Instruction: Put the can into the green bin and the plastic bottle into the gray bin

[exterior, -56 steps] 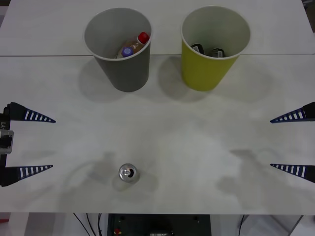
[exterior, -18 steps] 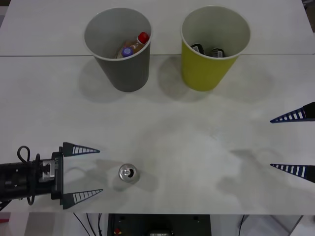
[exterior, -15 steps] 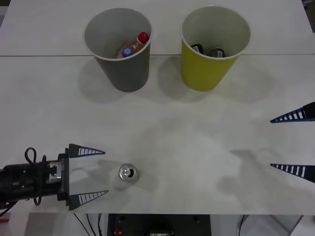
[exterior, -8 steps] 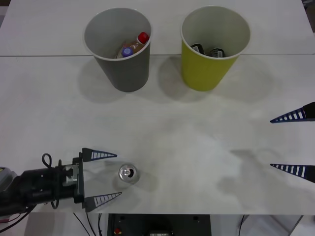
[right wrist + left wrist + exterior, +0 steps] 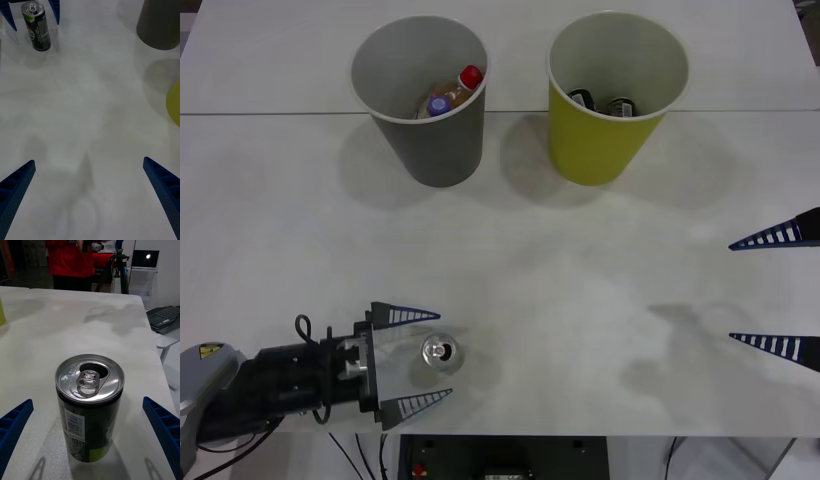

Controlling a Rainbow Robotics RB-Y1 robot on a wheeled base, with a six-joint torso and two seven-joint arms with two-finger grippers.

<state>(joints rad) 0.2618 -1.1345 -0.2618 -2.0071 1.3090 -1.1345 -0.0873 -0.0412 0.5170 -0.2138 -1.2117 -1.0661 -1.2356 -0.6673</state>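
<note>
Careful, the left hand [image 5: 430, 361] sits wide open around the upright can [image 5: 441, 352], holding nothing; an off-centre squeeze could tip it across the bench [image 5: 580, 300]

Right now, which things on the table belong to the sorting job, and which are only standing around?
Part of the job:
can, upright between the open left gripper's fingers
green bin
gray bin, bottles inside

Not in use:
right gripper, open at the table's right edge
keyboard on a side desk
</note>
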